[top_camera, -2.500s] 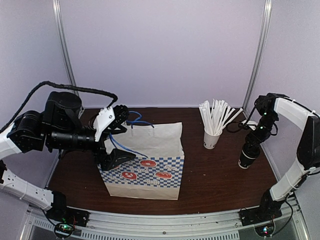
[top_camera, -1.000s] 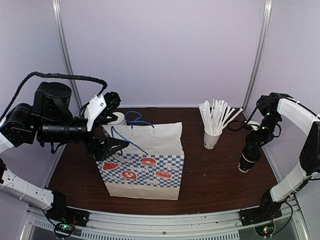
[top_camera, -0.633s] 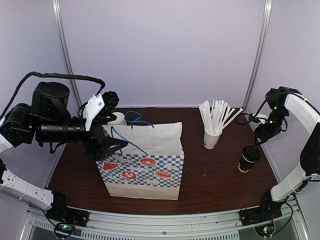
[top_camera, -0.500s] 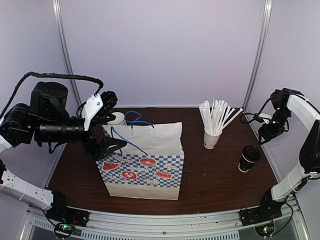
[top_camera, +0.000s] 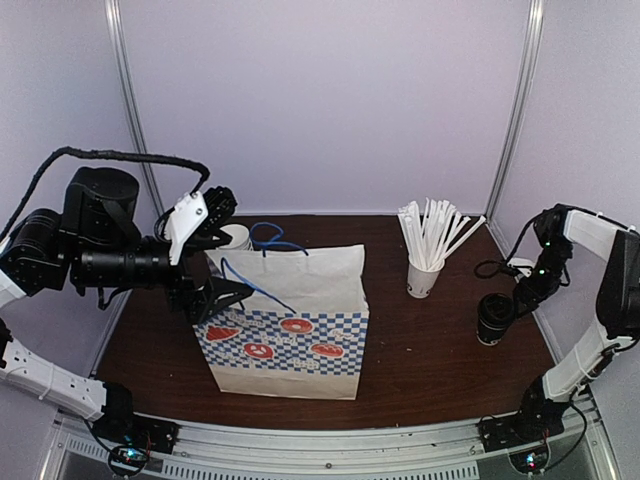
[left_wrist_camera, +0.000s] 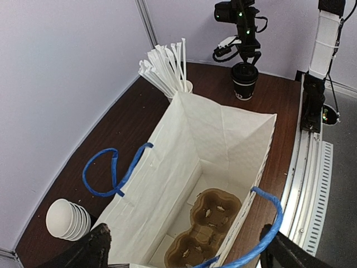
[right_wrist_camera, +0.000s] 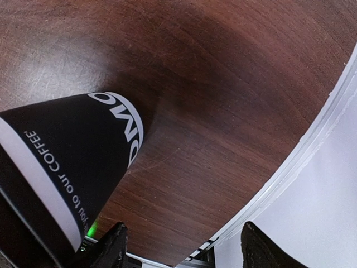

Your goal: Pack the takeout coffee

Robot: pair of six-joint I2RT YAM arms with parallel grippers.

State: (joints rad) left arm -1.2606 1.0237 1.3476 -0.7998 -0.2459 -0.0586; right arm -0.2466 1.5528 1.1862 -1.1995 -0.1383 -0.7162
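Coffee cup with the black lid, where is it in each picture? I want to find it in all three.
Top external: the coffee cup stands at the right, near the table's edge.
Left wrist: the coffee cup is at the top, right of the middle, beyond the bag.
Right wrist: the coffee cup fills the lower left, print showing.
Shared landmark: the brown table beneath it.

Left arm point(top_camera: 95, 255): bulky black motor housings, white shells on links, black ribbed cable point(top_camera: 120, 153) looping overhead. Right arm point(top_camera: 590, 232): white links, black joints, green lights, thin black wire point(top_camera: 492, 268). Black bases point(top_camera: 128, 455), green lights.
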